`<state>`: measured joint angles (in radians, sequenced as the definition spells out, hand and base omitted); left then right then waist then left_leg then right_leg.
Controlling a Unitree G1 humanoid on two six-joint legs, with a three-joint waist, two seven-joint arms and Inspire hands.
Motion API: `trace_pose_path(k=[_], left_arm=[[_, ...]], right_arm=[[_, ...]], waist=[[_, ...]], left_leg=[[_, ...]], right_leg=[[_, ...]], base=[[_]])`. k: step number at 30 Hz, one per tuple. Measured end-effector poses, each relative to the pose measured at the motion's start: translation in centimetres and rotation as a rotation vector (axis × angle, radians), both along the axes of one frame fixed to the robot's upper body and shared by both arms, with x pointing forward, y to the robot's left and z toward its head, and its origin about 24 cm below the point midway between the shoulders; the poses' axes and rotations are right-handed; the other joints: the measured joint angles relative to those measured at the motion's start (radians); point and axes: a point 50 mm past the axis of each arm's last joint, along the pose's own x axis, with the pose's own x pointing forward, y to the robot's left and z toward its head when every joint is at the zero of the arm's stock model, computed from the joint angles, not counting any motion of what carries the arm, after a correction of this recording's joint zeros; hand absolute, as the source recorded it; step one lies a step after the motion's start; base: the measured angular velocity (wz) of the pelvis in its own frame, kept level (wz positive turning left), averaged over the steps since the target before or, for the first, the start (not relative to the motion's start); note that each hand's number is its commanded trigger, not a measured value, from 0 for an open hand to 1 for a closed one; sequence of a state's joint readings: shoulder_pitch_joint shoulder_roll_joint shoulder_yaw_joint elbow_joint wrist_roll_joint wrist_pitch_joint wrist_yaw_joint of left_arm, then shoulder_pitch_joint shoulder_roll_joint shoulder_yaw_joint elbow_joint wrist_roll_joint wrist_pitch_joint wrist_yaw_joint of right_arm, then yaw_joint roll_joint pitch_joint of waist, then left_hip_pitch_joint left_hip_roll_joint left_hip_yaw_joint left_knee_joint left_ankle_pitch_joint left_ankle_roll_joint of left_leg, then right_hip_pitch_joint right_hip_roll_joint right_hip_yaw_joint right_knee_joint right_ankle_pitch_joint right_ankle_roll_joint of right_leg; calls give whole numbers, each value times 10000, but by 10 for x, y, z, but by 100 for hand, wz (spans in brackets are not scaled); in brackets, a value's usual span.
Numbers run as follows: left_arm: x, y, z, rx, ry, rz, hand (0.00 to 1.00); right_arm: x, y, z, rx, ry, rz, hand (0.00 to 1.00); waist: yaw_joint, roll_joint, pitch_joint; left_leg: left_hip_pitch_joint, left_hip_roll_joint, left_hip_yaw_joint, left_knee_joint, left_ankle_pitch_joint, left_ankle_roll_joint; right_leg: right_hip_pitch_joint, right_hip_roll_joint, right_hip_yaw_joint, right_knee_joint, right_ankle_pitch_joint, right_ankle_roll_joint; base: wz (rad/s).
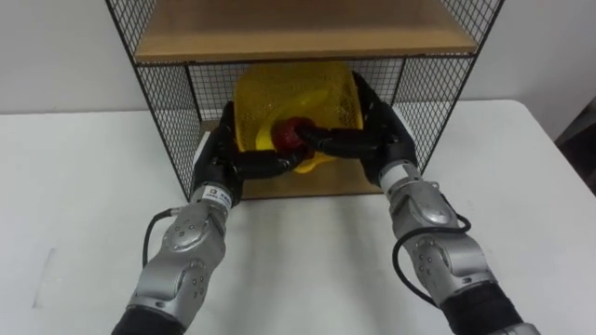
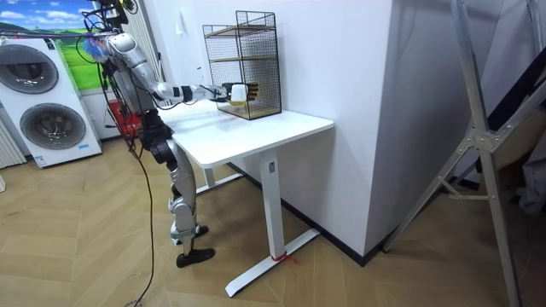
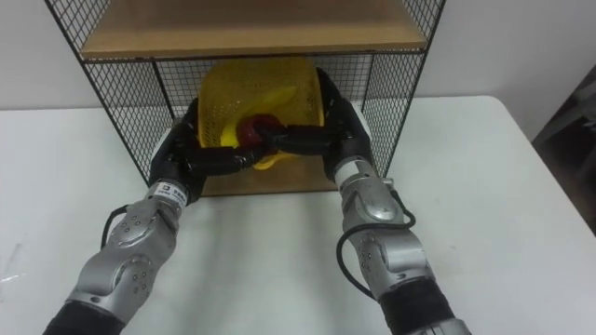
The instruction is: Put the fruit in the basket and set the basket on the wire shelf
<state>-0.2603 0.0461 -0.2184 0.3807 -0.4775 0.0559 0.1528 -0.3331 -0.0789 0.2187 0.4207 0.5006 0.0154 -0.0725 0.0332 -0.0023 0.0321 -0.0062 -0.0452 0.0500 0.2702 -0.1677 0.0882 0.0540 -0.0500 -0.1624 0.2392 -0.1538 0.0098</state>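
A yellow mesh basket [image 1: 296,93] is held tilted inside the lower bay of the black wire shelf [image 1: 168,102], above its wooden bottom board. Through the mesh I see a red fruit [image 1: 289,133] and a yellow banana [image 1: 312,96]. My left hand [image 1: 222,158] wraps around the basket's left side and my right hand [image 1: 377,126] its right side. Fingers run along the walls, and both thumbs cross the front and meet near the red fruit. In the room view I stand at the white table's end, both arms stretched to the shelf [image 2: 243,64].
The shelf stands at the back of the white table [image 1: 84,186], against the wall, with a wooden upper board [image 1: 298,33] just above the basket. Mesh side walls close the bay left and right. Washing machines [image 2: 47,102] stand behind me.
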Motion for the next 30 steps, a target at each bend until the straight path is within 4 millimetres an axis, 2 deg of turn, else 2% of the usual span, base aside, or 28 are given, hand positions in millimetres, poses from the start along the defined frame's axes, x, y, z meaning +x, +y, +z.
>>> trace_pose_path(k=[3,10,16,20,26,30], left_arm=[[1,1,-5,122,298,56,0],[1,7,-11,159,644,242,0],[1,10,-16,100,913,250,0],[0,15,-20,-78,1174,507,0],[0,18,-21,63,1258,562,0],[-1,27,-26,242,1463,735,0]], right_arm=[[0,-2,-1,-94,110,-103,0],[-5,-5,-25,-374,1438,-130,0],[-6,-5,-27,-380,1592,-135,0],[-6,-6,-28,-422,1804,-181,0],[-7,-9,-29,-434,1867,-272,0],[-9,-17,-38,-629,2245,-415,0]], waist=[[2,1,-1],[4,27,-20],[-9,68,-149],[-22,9,-241],[-117,0,-254],[-210,18,-247]], left_leg=[[12,5,20,-4,4,-2],[185,-9,59,-118,13,-7],[262,-14,64,-142,72,-9],[358,-18,66,-180,75,-19],[362,-14,18,-173,76,-20],[457,-13,4,-170,76,-22]], right_leg=[[4,2,48,6,1,-2],[114,-1,116,-25,5,0],[176,-10,93,-30,4,0],[183,-18,77,-73,-29,3],[329,-14,-37,-185,3,-7],[446,-37,-58,-189,4,-8]], base=[[0],[-2],[0],[0],[3],[2]])
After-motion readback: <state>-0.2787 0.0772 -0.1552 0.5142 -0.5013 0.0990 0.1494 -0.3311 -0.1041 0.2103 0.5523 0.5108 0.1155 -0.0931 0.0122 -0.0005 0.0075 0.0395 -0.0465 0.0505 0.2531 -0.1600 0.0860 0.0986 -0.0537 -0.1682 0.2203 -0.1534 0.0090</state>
